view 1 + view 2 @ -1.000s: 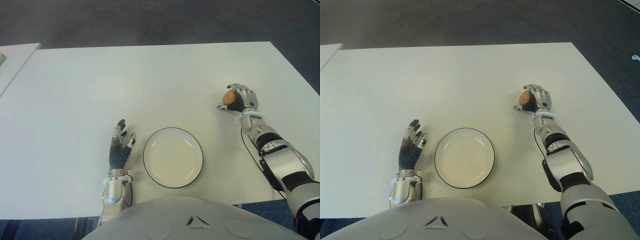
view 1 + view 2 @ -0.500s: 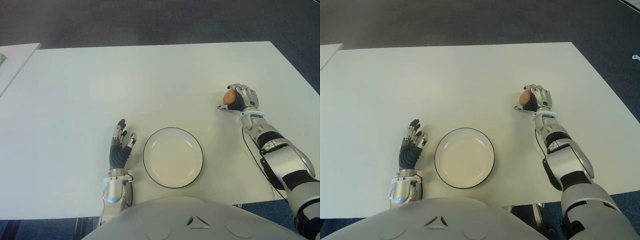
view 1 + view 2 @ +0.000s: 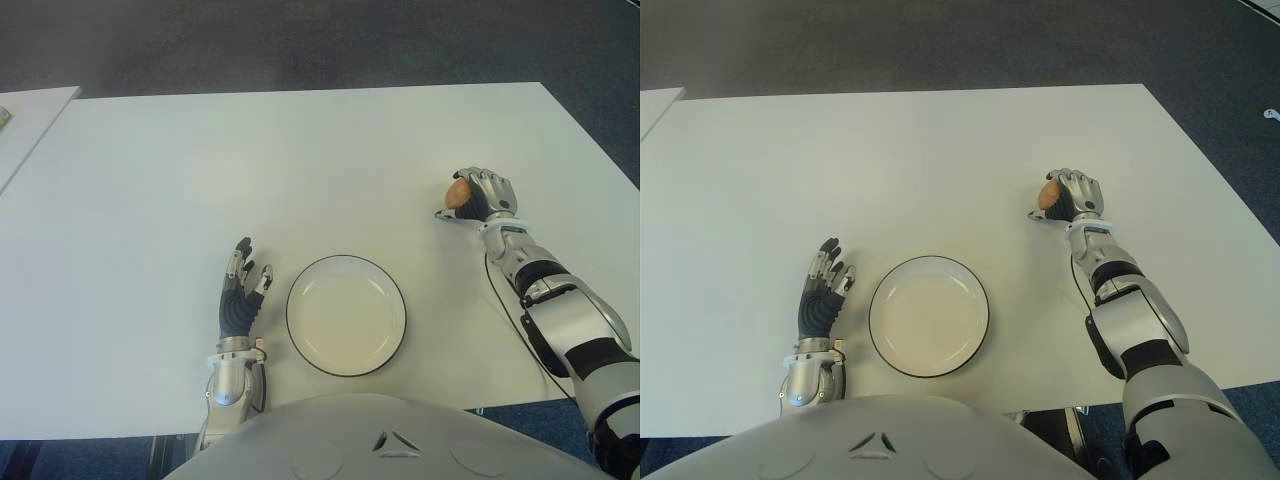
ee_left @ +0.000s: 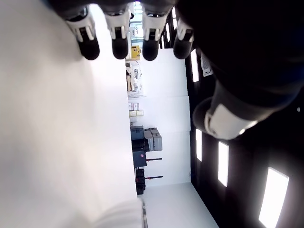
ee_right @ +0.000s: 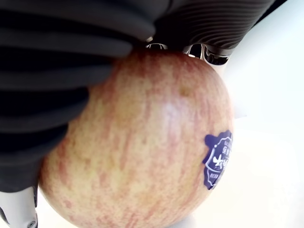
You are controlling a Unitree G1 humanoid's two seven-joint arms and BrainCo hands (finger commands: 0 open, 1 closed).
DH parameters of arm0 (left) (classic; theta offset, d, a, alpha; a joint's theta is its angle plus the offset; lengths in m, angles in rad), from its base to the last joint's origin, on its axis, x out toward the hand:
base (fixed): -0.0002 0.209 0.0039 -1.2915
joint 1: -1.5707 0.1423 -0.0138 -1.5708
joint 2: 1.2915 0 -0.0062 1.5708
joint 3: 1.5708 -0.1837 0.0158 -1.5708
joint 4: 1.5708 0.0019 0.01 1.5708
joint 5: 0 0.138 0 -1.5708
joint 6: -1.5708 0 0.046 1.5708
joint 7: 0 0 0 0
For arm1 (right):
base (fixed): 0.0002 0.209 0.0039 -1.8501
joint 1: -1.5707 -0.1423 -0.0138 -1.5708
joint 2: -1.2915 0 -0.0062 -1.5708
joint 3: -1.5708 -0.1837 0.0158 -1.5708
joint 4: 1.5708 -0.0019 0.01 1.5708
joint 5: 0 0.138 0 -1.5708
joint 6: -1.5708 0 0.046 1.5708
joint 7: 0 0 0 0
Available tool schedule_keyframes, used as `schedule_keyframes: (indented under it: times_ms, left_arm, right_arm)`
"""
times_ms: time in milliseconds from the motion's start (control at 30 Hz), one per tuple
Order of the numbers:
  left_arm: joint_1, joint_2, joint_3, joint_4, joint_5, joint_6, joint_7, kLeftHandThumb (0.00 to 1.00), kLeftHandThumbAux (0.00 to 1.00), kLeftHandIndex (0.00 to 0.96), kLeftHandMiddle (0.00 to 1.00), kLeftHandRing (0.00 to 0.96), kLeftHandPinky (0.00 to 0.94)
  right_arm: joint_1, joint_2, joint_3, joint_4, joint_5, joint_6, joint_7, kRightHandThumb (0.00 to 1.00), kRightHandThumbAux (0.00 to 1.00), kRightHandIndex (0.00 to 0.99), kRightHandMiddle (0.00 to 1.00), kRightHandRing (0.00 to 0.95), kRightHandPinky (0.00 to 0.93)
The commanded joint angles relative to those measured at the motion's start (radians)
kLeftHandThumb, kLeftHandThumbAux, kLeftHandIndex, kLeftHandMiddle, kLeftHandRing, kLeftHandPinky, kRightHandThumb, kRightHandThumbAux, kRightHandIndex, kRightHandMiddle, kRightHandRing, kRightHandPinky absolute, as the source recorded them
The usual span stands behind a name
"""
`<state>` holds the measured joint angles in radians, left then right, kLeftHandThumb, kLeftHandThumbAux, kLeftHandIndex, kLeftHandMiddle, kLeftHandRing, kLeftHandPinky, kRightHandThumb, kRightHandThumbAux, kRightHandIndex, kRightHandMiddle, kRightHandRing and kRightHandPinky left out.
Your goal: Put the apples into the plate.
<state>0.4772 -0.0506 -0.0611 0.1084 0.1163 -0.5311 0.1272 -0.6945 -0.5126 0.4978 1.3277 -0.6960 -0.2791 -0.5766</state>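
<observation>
A red-yellow apple (image 3: pixel 458 193) with a blue sticker (image 5: pixel 217 159) sits in my right hand (image 3: pixel 478 195), whose fingers curl around it, out on the right side of the white table (image 3: pixel 300 160). The right wrist view is filled by the apple (image 5: pixel 142 142) under the dark fingers (image 5: pixel 52 71). A white plate (image 3: pixel 346 315) with a dark rim lies near the front edge, empty, well to the left of and nearer than the apple. My left hand (image 3: pixel 241 290) shows just left of the plate, fingers stretched out and holding nothing.
A second white table (image 3: pixel 25 125) shows at the far left, with a narrow gap between the two. Dark carpet (image 3: pixel 300 40) lies beyond the table's far edge. My torso (image 3: pixel 380 440) covers the front edge.
My right hand with the apple has not moved. The left hand and plate have not moved.
</observation>
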Motion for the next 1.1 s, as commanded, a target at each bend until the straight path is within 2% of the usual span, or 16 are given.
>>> schedule_keyframes:
  times_ms: [33,233,533,1100]
  left_arm:
    - [0.0,-0.001,-0.007,0.03,-0.001,0.004,-0.007,0.143,0.633,0.079,0.061,0.052,0.062]
    - [0.0,-0.002,-0.007,0.033,-0.003,0.002,-0.01,0.143,0.636,0.078,0.061,0.051,0.059]
    - [0.0,-0.002,-0.009,0.03,-0.005,0.001,-0.013,0.142,0.638,0.075,0.061,0.054,0.067]
    - [0.004,0.003,-0.01,0.023,0.005,0.003,-0.011,0.134,0.633,0.081,0.062,0.057,0.068]
  right_arm:
    - [0.008,-0.01,0.013,0.027,-0.02,0.032,0.021,0.712,0.711,0.44,0.86,0.838,0.807]
    - [-0.005,-0.013,0.016,0.025,-0.027,0.023,0.008,0.712,0.711,0.44,0.862,0.841,0.82]
    - [-0.021,-0.021,0.043,0.023,-0.051,0.02,-0.001,0.708,0.712,0.441,0.84,0.832,0.758]
    - [-0.027,-0.02,0.05,0.025,-0.063,0.031,0.003,0.705,0.714,0.441,0.819,0.816,0.738]
